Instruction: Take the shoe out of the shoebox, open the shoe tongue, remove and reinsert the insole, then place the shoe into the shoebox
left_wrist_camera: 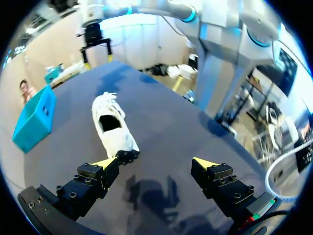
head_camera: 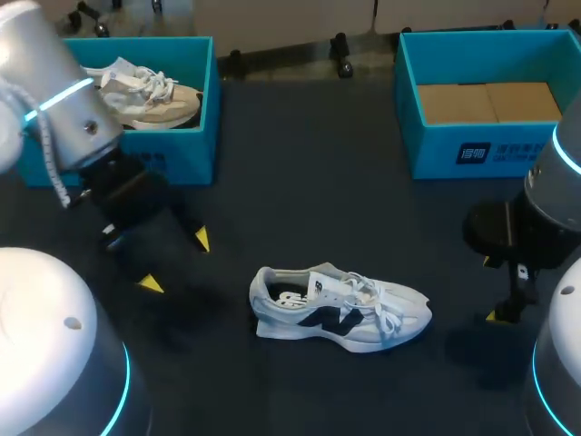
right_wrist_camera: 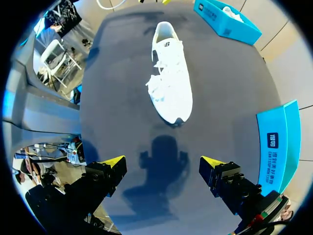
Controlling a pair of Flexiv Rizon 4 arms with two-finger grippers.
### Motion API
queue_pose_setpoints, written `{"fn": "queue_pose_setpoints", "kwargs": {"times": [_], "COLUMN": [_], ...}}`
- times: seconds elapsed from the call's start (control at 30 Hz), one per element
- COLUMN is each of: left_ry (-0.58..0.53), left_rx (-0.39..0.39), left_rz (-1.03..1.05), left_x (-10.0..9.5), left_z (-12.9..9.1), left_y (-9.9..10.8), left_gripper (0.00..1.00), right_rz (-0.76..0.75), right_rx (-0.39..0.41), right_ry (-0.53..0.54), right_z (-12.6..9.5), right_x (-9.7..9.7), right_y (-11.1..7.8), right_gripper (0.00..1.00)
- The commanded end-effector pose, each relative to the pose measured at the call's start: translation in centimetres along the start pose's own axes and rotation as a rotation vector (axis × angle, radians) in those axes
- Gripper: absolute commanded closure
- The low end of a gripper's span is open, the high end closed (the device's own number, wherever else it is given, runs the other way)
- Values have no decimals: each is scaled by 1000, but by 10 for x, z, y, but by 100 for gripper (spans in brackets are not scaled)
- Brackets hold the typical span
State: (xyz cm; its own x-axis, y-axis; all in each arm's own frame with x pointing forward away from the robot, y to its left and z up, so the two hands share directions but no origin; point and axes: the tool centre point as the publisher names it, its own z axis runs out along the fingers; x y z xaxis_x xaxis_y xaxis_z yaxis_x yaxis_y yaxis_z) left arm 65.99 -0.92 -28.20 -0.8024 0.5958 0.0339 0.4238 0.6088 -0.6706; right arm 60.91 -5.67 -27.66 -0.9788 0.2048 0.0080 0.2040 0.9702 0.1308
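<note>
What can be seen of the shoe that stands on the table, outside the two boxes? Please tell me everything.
The shoe is a low sneaker, pale grey and white, with a dark mark on its side, white laces and a thick white sole. The upper looks like fabric. It stands upright on its sole on the dark table. Its heel points toward the left gripper, its toe toward the right gripper. Both grippers are open and apart from it; only the table touches it.

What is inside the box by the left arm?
A cream shoe lies in the box. The left arm covers its left part, so anything there is hidden.
</note>
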Motion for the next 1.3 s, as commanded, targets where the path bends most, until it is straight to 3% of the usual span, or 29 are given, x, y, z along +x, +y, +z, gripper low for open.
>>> {"fn": "queue_pose_setpoints", "kwargs": {"times": [0.03,0.2,0.37,0.43,0.87,0.93,1.03,1.3], "left_ry": [-154,-178,-199,-163,-163,-101,-127,-136], "left_rx": [244,322,455,443,443,537,593,654], "left_rz": [-169,-229,-332,-370,-370,-394,-411,-375], "left_x": [3,2,7,12,12,11,4,-3], "left_z": [18,34,37,38,38,41,46,66], "left_y": [12,13,34,43,43,49,59,73], "left_gripper": [0,0,0,0,0,0,0,0], "right_rz": [0,0,0,0,0,0,0,0], "right_rx": [-1,-1,-1,-1,-1,-1,-1,-1], "right_ry": [-3,-3,-3,-3,-3,-3,-3,-3], "right_z": [1,1,1,1,1,1,1,1], "right_x": [1,1,1,1,1,1,1,1], "right_y": [-1,-1,-1,-1,-1,-1,-1,-1], "right_gripper": [0,0,0,0,0,0,0,0]}}
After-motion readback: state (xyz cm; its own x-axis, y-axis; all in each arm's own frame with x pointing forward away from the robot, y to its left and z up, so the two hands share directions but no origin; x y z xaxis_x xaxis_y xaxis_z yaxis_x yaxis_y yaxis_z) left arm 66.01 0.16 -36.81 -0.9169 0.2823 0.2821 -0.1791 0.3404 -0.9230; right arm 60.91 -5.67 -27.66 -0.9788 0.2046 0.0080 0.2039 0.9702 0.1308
